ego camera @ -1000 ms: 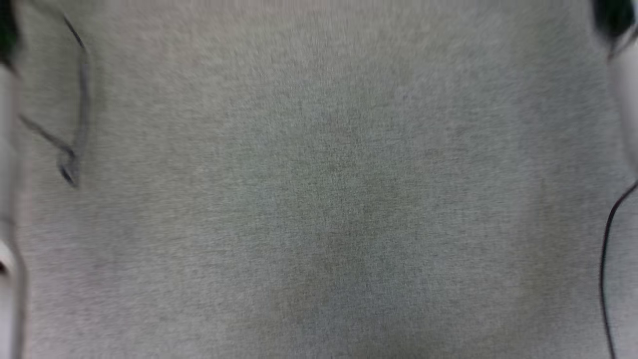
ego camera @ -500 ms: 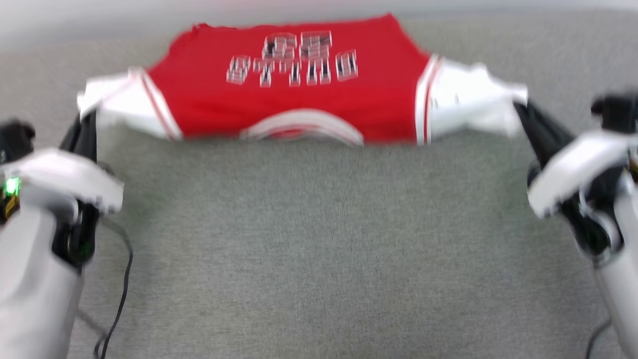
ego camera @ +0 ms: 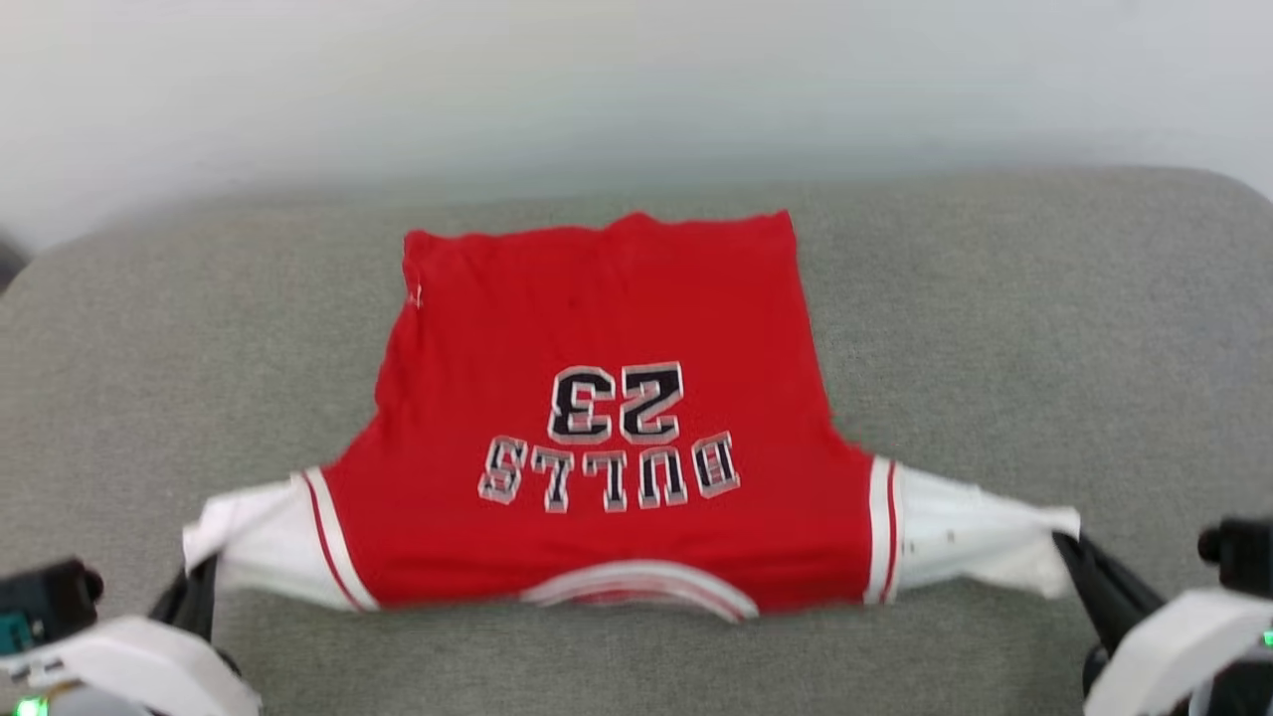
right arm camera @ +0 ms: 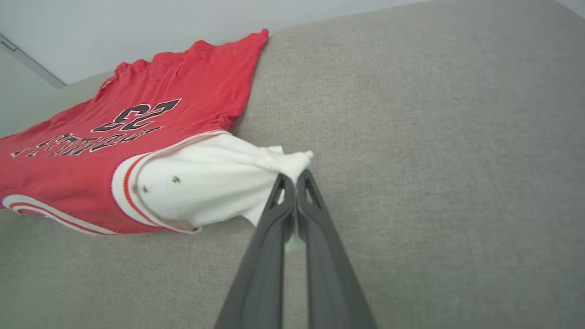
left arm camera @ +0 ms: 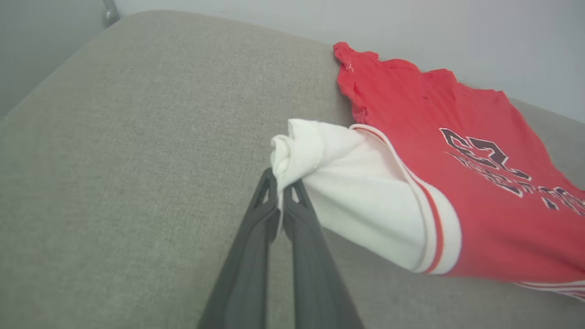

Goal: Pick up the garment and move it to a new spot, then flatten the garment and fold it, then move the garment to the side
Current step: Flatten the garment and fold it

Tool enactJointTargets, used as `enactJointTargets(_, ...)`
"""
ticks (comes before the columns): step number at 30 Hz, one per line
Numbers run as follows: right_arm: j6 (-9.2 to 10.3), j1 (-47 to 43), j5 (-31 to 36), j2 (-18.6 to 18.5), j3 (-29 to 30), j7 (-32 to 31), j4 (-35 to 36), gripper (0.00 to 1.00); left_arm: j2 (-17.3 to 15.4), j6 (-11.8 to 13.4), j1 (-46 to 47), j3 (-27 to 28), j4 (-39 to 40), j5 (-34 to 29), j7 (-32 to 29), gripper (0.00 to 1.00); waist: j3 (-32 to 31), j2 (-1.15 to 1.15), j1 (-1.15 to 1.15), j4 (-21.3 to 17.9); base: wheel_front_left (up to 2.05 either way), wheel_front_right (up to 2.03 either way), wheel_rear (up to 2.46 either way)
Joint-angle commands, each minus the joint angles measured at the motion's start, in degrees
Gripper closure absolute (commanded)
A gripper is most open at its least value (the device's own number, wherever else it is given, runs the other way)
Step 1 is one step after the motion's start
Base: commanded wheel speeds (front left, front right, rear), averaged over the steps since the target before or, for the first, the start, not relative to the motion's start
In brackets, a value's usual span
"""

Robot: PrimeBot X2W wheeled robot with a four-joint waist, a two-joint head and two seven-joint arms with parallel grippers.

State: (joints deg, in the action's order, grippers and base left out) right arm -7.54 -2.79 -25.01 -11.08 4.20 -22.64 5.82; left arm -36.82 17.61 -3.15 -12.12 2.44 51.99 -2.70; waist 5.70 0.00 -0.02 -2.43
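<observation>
The red garment [ego camera: 597, 328] lies spread print-up on a grey cushioned surface [ego camera: 1044, 328], its "BULLS" and "23" lettering upside down to me and its collar toward me. Both white striped sleeves are pulled outward. My left gripper [ego camera: 204, 582] is shut on the tip of the left sleeve [left arm camera: 292, 151], dark fingers [left arm camera: 269, 205] pinched together. My right gripper [ego camera: 1066, 549] is shut on the tip of the right sleeve [right arm camera: 283, 162], fingers [right arm camera: 315, 205] closed on the bunched cloth. The garment [left arm camera: 457, 151] stretches away from each hand toward the far edge.
The grey surface [ego camera: 149, 328] ends at a rounded far edge against a pale wall [ego camera: 636, 89]. The garment's hem reaches close to that edge. Bare grey fabric runs left and right of the shirt and along the near side.
The head camera has tilted up, from bare grey fabric to the whole shirt and the wall. Both grippers stay shut on the sleeve tips.
</observation>
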Motion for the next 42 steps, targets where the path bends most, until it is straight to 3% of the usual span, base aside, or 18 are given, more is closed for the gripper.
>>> enactJointTargets(1,0.1,-3.79,0.97,1.83,1.81,-2.1,2.82,1.0,-0.65,1.89,-3.85,0.44,2.92,0.41,-0.95,1.0,-1.41,0.0,0.02,0.81,0.0,0.0,0.0)
enactJointTargets(7,0.09,-13.53,2.1,6.25,4.24,-7.92,7.03,1.0,-1.52,5.45,-12.21,-1.49,7.61,0.21,-3.95,1.0,-3.12,0.0,0.02,1.75,0.0,0.0,0.0)
enactJointTargets(13,0.08,-13.72,4.94,7.11,2.4,-4.67,0.33,0.99,1.43,3.73,-10.09,-5.54,3.2,-0.86,-3.49,1.0,-2.57,0.0,0.02,2.18,0.0,0.0,0.0)
enactJointTargets(15,0.07,-12.4,5.28,6.98,1.27,-3.07,-3.23,0.53,2.79,2.43,-8.6,-6.68,1.34,-1.17,-2.78,1.0,-2.26,0.0,0.02,2.39,0.0,0.0,0.0)
enactJointTargets(16,0.07,-11.41,4.81,6.98,0.59,-2.16,-4.6,0.0,3.0,1.9,-7.87,-7.11,0.49,-1.71,-2.3,1.0,-2.01,0.0,0.02,2.54,0.0,0.0,0.0)
enactJointTargets(24,0.07,-3.18,2.98,3.32,-1.28,3.97,-8.58,0.0,4.79,-0.37,-3.96,-8.53,-1.08,-3.58,0.9,1.0,-0.19,0.0,0.02,4.67,0.0,0.0,0.0)
enactJointTargets(30,0.07,11.78,3.15,-0.09,1.48,5.61,-12.03,0.0,5.47,-0.76,-0.74,-9.68,2.03,-5.87,2.28,1.0,3.41,0.0,0.02,7.78,0.0,0.0,0.0)
enactJointTargets(36,0.07,31.55,2.59,-3.0,1.38,0.39,-23.93,0.0,6.38,-1.35,3.68,-11.29,5.98,-8.37,3.08,1.0,9.41,0.0,0.02,12.19,0.0,0.0,0.0)
enactJointTargets(42,0.07,48.8,3.6,-6.31,1.11,-10.07,-37.74,0.0,8.44,-2.5,8.42,-12.53,7.6,-9.63,4.58,1.0,16.09,0.0,0.02,17.47,0.0,0.0,0.0)
